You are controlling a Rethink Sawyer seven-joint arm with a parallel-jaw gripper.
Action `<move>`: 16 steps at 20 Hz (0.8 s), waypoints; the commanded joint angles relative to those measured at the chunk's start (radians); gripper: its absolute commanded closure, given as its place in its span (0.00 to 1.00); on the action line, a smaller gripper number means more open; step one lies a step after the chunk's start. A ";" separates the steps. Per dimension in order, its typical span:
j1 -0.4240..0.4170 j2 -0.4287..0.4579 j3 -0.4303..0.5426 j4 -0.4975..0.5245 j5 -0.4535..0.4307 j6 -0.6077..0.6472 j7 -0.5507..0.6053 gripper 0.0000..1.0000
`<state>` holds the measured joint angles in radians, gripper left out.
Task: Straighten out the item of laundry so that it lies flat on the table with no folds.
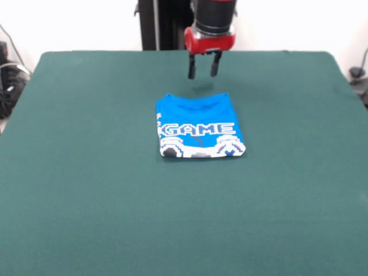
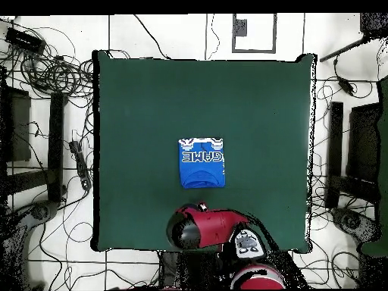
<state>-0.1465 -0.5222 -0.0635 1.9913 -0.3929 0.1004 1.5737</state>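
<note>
Lying near the middle of the large rectangular table (image 1: 75, 190) covered in dark green felt-like cloth, the bright blue short-sleeved T-shirt (image 1: 198, 127) with white pixel "GAME" lettering and a game-controller graphic is folded into a compact, roughly square packet, print side up, with the controller graphic wrapping over the edge nearest the front camera. That tidy bundle is the reverse of what the task wants, so the work of opening it out seems to be at its very start: no sleeve or hem shows spread on the cloth. The red and black Sawyer gripper (image 1: 204, 73) hangs above the table just beyond the shirt's far edge, on the robot's side, its two dark fingers (image 1: 191, 68) pointing straight down with a clear gap between them and nothing held. It appears to hover rather than touch, since a faint shadow sits on the cloth beneath it. This placement makes sense as a starting pose: the far edge, where the collar curve shows, offers layered fabric that spread fingers could come down on and pinch. In the overhead view the arm's red body reaches from the base toward the same side of the shirt, with wide bare cloth all round, leaving ample room for unfolding.
</note>
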 commanded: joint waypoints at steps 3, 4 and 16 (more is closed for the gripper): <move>0.043 0.083 0.138 -0.179 0.054 0.094 0.095 0.00; 0.041 0.085 0.140 -0.178 0.051 0.089 0.096 0.00; 0.018 0.130 0.169 -0.227 0.035 0.087 0.079 0.00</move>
<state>-0.1405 -0.4582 -0.0515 1.8789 -0.3931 0.1112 1.5737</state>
